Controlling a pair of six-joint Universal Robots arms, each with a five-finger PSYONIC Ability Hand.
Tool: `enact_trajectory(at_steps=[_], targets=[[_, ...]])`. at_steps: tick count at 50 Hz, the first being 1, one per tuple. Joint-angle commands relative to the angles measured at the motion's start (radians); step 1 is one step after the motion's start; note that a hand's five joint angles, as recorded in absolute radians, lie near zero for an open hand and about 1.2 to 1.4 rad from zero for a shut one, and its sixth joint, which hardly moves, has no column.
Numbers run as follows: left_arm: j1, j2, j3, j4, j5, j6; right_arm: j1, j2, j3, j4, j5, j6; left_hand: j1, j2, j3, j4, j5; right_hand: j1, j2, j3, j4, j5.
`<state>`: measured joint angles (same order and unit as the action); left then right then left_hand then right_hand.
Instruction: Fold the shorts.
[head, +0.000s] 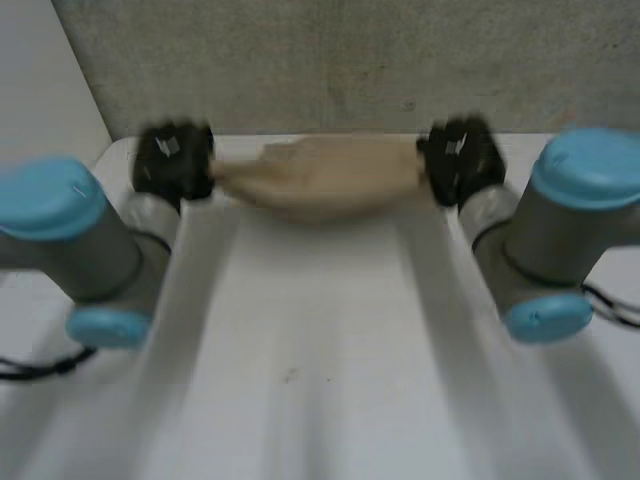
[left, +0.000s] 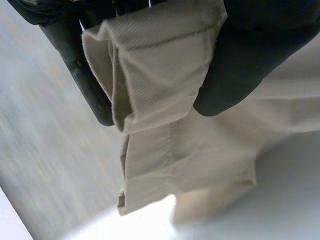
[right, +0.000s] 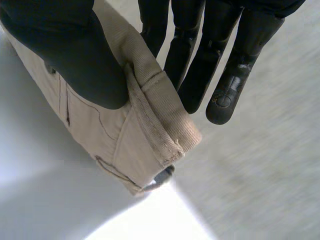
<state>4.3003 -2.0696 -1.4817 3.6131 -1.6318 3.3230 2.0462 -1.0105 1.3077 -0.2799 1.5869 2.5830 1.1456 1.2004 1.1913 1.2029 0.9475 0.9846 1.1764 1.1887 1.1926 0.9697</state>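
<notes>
The beige shorts (head: 320, 180) hang stretched between the two hands at the far end of the white worktop (head: 320, 340), sagging a little in the middle. The left hand (head: 175, 160) grips their left end: in its wrist view a bunched, folded edge of cloth is pinched between thumb and fingers (left: 80, 65). The right hand (head: 460, 160) grips the right end, its thumb pressing a thick hemmed corner against the fingers (right: 195, 65).
</notes>
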Motion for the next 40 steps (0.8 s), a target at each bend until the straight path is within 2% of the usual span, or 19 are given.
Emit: enact_trajectory(at_steps=[1,4,6,7,12,16,23,33,40], targets=[[-0.045,-0.133,-0.066,-0.028,-0.006,0.020,-0.003,0.089,0.074,0.021,0.001,0.000,0.251,0.196,0.205,0.193,0.274,0.412,0.220,0.208,0.204,0.252],[-0.050,-0.119,-0.112,-0.048,-0.005,0.056,-0.008,0.072,0.097,0.056,0.001,0.006,0.225,0.170,0.179,0.168,0.248,0.412,0.220,0.208,0.204,0.252],[-0.050,-0.098,-0.137,-0.054,-0.003,0.079,-0.008,0.037,0.114,0.088,-0.005,0.014,-0.038,-0.093,-0.084,-0.095,-0.015,0.412,0.220,0.208,0.204,0.252],[-0.047,-0.057,-0.167,-0.062,0.000,0.110,-0.008,0.021,0.122,0.097,-0.007,0.016,-0.287,-0.341,-0.332,-0.344,-0.263,0.412,0.220,0.208,0.204,0.252],[-0.051,0.037,-0.252,-0.059,0.006,0.207,-0.011,-0.046,0.179,0.119,-0.013,0.036,-0.497,-0.552,-0.543,-0.555,-0.474,0.412,0.220,0.208,0.204,0.252],[-0.047,0.057,-0.278,-0.056,0.007,0.251,-0.018,-0.056,0.212,0.119,-0.034,0.059,-0.500,-0.555,-0.546,-0.558,-0.477,0.412,0.220,0.208,0.204,0.252],[-0.005,0.036,-0.285,-0.059,0.009,0.256,-0.064,-0.059,0.254,0.119,-0.084,0.114,-0.477,-0.532,-0.523,-0.534,-0.453,0.412,0.220,0.208,0.204,0.252],[0.003,0.025,-0.302,-0.077,0.006,0.256,-0.066,-0.060,0.263,0.119,-0.077,0.135,-0.313,-0.368,-0.358,-0.370,-0.289,0.412,0.220,0.208,0.204,0.252],[-0.005,0.085,-0.347,-0.120,0.010,0.253,-0.063,-0.071,0.280,0.119,-0.085,0.135,-0.324,-0.379,-0.370,-0.382,-0.301,0.412,0.220,0.208,0.204,0.252]])
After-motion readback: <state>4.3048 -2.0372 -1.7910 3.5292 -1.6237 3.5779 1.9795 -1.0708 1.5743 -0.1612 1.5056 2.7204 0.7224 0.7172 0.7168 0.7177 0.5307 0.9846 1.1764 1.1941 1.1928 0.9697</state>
